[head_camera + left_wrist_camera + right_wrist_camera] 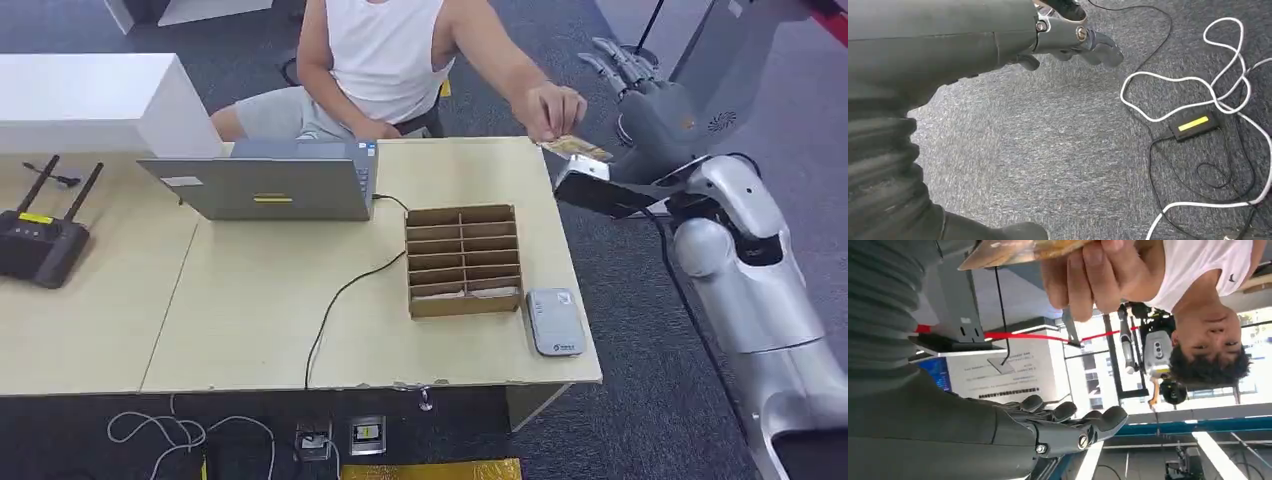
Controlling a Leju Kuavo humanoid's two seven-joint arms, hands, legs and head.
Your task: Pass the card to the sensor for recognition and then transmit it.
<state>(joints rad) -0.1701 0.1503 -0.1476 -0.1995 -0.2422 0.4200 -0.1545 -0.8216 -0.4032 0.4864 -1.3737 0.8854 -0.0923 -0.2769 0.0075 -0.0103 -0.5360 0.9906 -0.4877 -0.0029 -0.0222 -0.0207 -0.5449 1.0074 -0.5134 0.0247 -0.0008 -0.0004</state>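
A person's hand (553, 110) holds a yellowish card (577, 148) over the table's far right corner, right beside my raised right hand (645, 105). That hand's fingers (618, 62) are spread and point up and away from the card. In the right wrist view the person's fingers (1088, 275) pinch the card (1018, 251), while my fingers (1073, 425) stretch out with nothing in them. The white card sensor (555, 321) lies flat near the table's front right edge. My left hand (1068, 42) hangs over the carpet, holding nothing.
A cardboard divider box (463, 258) stands just left of the sensor. A grey laptop (270, 180) and a black router (40, 240) sit further left on the table (250, 320). White cable (1198, 85) and a black adapter (1194, 124) lie on the floor.
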